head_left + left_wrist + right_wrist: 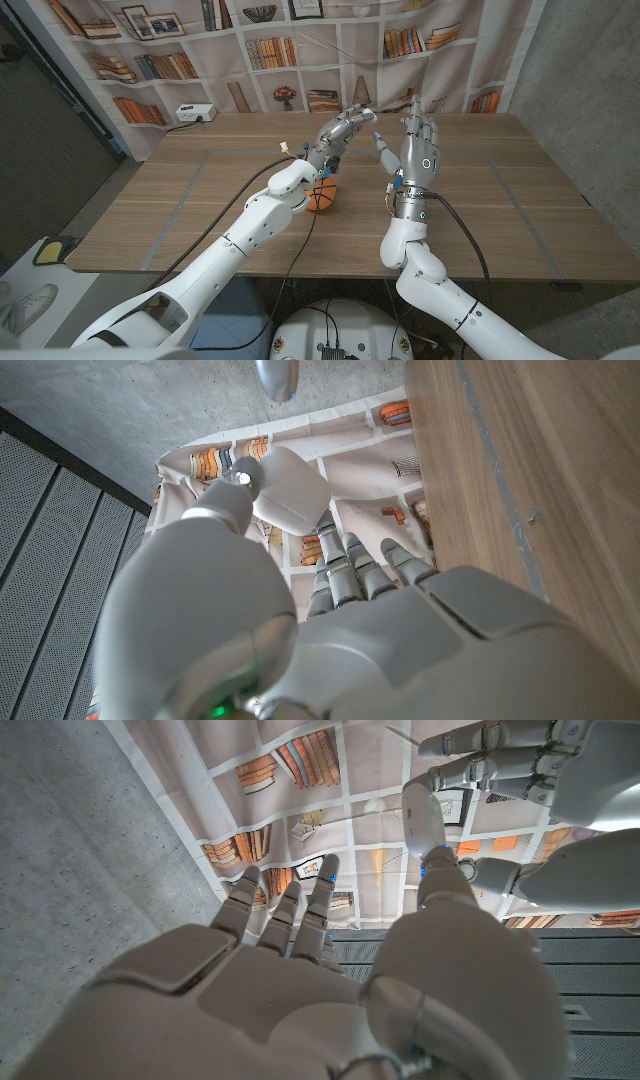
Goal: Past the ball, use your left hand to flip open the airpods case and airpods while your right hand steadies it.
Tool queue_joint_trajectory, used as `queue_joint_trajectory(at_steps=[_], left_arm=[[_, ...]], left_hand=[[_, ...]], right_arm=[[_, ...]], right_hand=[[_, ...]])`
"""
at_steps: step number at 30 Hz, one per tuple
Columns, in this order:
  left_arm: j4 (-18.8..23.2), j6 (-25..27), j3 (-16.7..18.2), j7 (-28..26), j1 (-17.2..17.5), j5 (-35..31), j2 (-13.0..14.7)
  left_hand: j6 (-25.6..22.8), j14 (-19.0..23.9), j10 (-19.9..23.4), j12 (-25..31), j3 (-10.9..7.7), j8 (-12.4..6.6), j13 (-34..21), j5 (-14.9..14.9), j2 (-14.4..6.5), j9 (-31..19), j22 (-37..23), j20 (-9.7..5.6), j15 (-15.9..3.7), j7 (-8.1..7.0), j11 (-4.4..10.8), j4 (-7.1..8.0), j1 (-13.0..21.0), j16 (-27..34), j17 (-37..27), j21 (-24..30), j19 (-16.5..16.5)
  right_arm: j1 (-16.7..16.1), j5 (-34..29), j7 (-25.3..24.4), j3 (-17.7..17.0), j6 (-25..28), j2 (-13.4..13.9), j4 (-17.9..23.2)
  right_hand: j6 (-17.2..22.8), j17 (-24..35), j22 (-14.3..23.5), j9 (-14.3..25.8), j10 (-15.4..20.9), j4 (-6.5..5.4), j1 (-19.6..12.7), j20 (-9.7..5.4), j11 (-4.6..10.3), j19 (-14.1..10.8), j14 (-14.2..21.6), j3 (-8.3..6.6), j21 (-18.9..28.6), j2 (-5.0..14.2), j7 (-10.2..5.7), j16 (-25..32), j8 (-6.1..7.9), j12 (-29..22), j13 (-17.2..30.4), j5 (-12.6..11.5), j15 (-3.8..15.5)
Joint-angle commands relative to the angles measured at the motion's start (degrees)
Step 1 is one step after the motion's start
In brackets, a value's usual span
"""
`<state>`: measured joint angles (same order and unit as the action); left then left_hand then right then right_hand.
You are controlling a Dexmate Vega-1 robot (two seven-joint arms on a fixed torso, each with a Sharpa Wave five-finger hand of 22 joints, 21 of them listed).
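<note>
While my left hand is pinching the white case up above the far side of the table, past the ball, my right hand is waiting alongside, fingers apart. It is probably light and slippery; I would grip its lower half.

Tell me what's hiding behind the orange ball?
The left robot hand rises just past the basketball, its forearm covering the ball's top. It seems to hold a white case; the table behind stays hidden.
</note>
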<state>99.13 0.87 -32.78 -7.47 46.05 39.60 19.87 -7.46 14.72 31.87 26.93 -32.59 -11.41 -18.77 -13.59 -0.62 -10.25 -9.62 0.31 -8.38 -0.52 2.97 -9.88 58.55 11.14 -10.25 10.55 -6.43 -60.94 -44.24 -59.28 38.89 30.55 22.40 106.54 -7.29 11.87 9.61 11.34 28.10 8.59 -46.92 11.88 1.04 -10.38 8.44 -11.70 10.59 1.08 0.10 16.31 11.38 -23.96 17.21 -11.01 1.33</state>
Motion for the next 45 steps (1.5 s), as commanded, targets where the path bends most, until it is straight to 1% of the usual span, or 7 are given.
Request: queue_joint_trajectory(at_steps=[1, 14, 29, 37, 39, 41, 45], left_arm=[[-0.44, -1.35, -0.32, 0.32, 0.63, 0.35, -0.74], [-0.84, -1.44, -0.43, 1.17, 0.78, 1.15, -0.87], [-1.02, -1.47, -1.00, 1.44, 0.84, 1.44, -1.43], [-0.89, -1.52, -1.25, 1.38, 0.95, 1.32, -1.56], [-0.87, -1.41, -1.30, 1.37, 0.93, 1.33, -1.56], [-0.88, -1.33, -1.32, 1.42, 0.93, 1.45, -1.59], [-0.69, -1.10, -1.46, 1.25, 0.86, 1.38, -1.64]], left_hand=[[-0.04, 0.29, 12.93, 0.27, 0.34, 0.21, -4.76, -0.26, -2.36, -0.30, -0.17, -0.10, -0.22, 0.07, 9.44, 0.06, 2.51, 0.19, -0.19, 0.39, -0.42], [-0.08, 0.45, 13.15, 0.21, 0.60, 0.19, -4.85, -0.27, -2.35, -0.30, -0.17, -0.12, -0.26, 0.12, 9.44, 0.31, 2.12, 0.24, -0.24, 0.39, -0.43], [-0.05, 0.68, 13.31, 0.12, 0.65, 0.20, -4.95, -0.36, -2.41, -0.30, -0.17, -0.05, -0.23, 0.12, 9.45, 0.24, 2.16, 0.27, -0.22, 0.39, -0.45], [-0.09, 0.75, 13.28, 0.02, 0.66, 0.19, -5.01, -0.42, -2.46, -0.31, -0.17, 0.01, -0.25, 0.11, 9.45, 0.20, 2.21, 0.25, -0.21, 0.46, -0.64], [-0.09, 0.79, 13.29, 0.00, 0.63, 0.19, -5.02, -0.43, -2.45, -0.31, -0.17, -0.07, -0.27, 0.12, 9.45, 0.18, 2.23, 0.25, -0.21, 0.49, -0.72], [-0.07, 0.78, 13.29, -0.01, 0.62, 0.20, -5.03, -0.45, -2.50, -0.31, -0.17, -0.05, -0.21, 0.16, 9.46, 0.18, 2.27, 0.25, -0.21, 0.50, -0.77], [-0.08, 0.77, 13.31, -0.04, 0.61, 0.20, -5.06, -0.48, -2.46, -0.31, -0.17, -0.01, -0.24, 0.16, 9.46, 0.15, 2.27, 0.21, -0.20, 0.50, -0.78]], right_arm=[[1.18, 0.15, -0.26, 1.69, 2.81, -0.95, -0.81], [2.58, -0.05, -0.52, 3.00, 3.15, -0.78, -1.49], [4.06, -1.17, 0.17, 4.76, 5.49, -1.86, -1.87], [4.69, -1.76, 0.36, 5.46, 6.72, -2.12, -2.53], [4.88, -1.78, 0.41, 5.53, 7.12, -2.35, -2.64], [5.02, -1.73, 0.36, 5.52, 7.48, -2.57, -2.76], [5.18, -1.26, 0.09, 5.30, 7.69, -2.86, -2.99]], right_hand=[[-0.08, 0.25, 0.07, 0.08, 0.94, -0.08, -0.08, 0.19, 0.20, -0.01, 0.71, -0.01, -0.01, -0.63, 0.46, 0.35, 0.10, -0.53, 0.11, 0.11, 0.45], [0.37, 0.34, 0.08, 0.07, 1.50, -0.03, -0.52, 0.06, 0.23, -0.48, 1.35, -0.14, 0.19, -0.47, 0.41, 0.43, 0.32, -0.71, 0.09, 0.07, 1.09], [0.33, 0.40, 0.07, 0.06, 1.06, 0.03, -1.02, 0.08, -0.14, -0.93, 1.69, -0.29, 0.30, -0.30, 0.72, 0.44, 0.32, -0.19, -0.27, 0.06, 0.87], [-0.13, 0.41, 0.07, 0.05, 0.68, 0.27, -1.77, 0.15, 0.16, -0.99, 1.39, -0.57, 0.27, -0.13, 0.47, 0.23, 0.17, 0.18, -0.48, 0.00, 0.66], [-0.17, 0.44, 0.08, 0.05, 0.48, 0.23, -1.96, 0.19, 0.07, -0.92, 0.50, -0.67, 0.22, 0.04, 0.45, -0.15, 0.18, 0.31, -0.50, 0.03, 0.42], [-0.31, 0.54, 0.08, 0.05, -0.50, -0.01, -2.07, 0.24, 0.01, -0.24, -1.73, -0.81, -0.04, 0.48, 0.39, -1.10, 0.17, 0.74, -0.41, 0.22, -0.70], [-0.47, 0.59, 0.08, 0.05, -0.68, -0.11, -2.04, 0.25, -0.02, -0.03, -1.78, -0.85, -0.10, 0.64, 0.35, -1.13, 0.12, 0.81, -0.38, 0.28, -0.89]])
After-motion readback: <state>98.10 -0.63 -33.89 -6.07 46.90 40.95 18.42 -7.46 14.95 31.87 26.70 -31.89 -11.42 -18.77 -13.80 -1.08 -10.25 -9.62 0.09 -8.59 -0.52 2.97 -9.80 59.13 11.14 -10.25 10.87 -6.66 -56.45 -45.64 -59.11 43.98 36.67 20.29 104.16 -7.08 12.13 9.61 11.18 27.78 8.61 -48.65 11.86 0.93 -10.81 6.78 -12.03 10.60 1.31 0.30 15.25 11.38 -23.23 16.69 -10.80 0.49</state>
